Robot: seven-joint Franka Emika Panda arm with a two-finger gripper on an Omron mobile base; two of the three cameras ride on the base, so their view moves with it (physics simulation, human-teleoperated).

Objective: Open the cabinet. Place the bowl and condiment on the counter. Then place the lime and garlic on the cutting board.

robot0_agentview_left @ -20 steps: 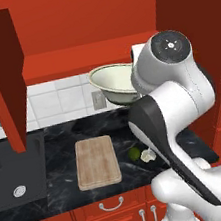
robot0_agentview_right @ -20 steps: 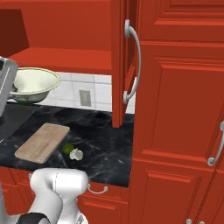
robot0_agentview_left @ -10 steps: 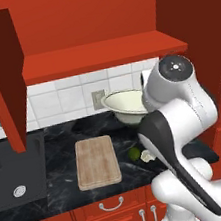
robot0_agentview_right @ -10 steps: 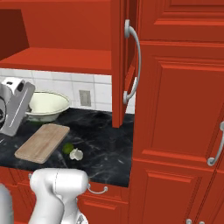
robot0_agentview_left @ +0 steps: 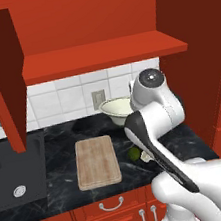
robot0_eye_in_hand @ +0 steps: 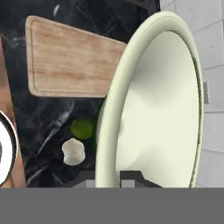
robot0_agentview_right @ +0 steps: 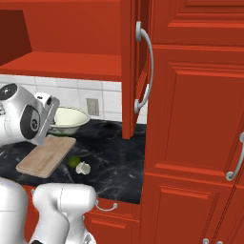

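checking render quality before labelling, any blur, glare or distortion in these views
Left base view: sharp, flat lighting, no glare on the counter. Right base view: crisp, soft shadow under the cabinet. Hand view: the bowl looms stretched by closeness, shaded inside; lime and garlic slightly soft.

bowl (robot0_agentview_left: pixel 116 110) behind cutting board (robot0_agentview_left: pixel 96 161) | lime (robot0_agentview_right: pixel 73 161) touching garlic (robot0_agentview_right: pixel 83 168), right of board

Bowl (robot0_agentview_left: pixel 115 110) behind arm — lime (robot0_agentview_left: pixel 134 153) beside cutting board (robot0_agentview_left: pixel 96 161).

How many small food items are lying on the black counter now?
2: the lime and the garlic lie close together on the counter, beside the cutting board. The arm may hide others.
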